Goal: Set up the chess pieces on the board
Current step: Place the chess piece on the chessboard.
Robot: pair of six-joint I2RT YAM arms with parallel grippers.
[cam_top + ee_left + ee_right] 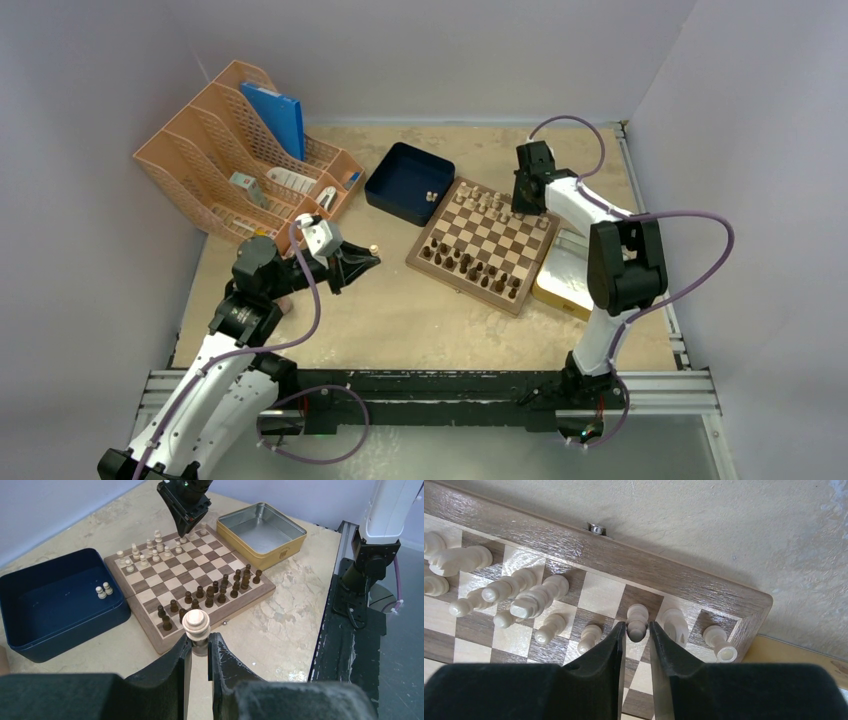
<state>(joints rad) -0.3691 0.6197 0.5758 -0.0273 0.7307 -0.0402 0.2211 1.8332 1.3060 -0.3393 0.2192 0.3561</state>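
Placing step, I judge: right fingers (611, 652) flank a cream piece (637, 621) standing near the board's (684, 580) far-right corner, grip or release unclear; left fingers (175, 666) pinch a cream king or queen above the surface (280, 625) left of the board; next, the right should rise straight up.

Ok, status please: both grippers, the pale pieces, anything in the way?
Left gripper shut on a pale king or queen, off the board. Right gripper astride a pale piece on the back row, grip unclear. Nothing seen blocking.
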